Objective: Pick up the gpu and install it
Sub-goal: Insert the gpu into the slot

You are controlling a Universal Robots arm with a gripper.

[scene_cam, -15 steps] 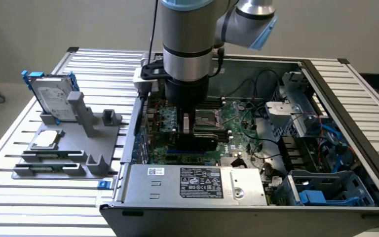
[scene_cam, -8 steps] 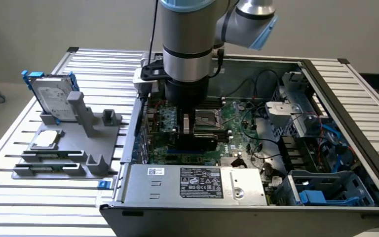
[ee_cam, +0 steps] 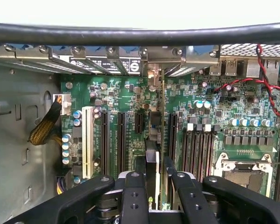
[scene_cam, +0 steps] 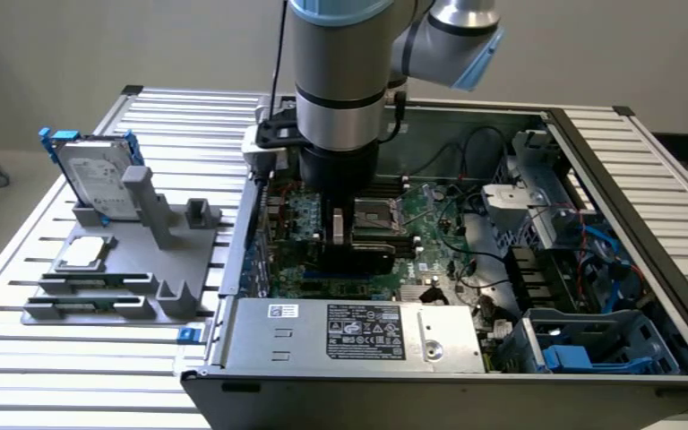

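Observation:
My gripper (scene_cam: pixel 341 228) reaches down into the open computer case (scene_cam: pixel 631 179), over the green motherboard (scene_cam: pixel 440 233). It is shut on the gpu (scene_cam: pixel 362 258), whose black shroud shows just below the fingers. In the wrist view the gpu (ee_cam: pixel 152 163) stands on edge between my two black fingers (ee_cam: pixel 134 191), in line with the black expansion slots (ee_cam: pixel 122 140). Its far end reaches the silver rear brackets (ee_cam: pixel 154 70) at the case's back wall. Whether its lower edge sits in a slot I cannot tell.
A grey labelled power-supply box (scene_cam: pixel 356 331) fills the case's near corner. The CPU socket (ee_cam: pixel 242 168) and red and black wires (ee_cam: pixel 266 88) lie beside the slots. Outside the case, a hard drive in a blue frame (scene_cam: pixel 93 175) stands on a grey fixture (scene_cam: pixel 117 269).

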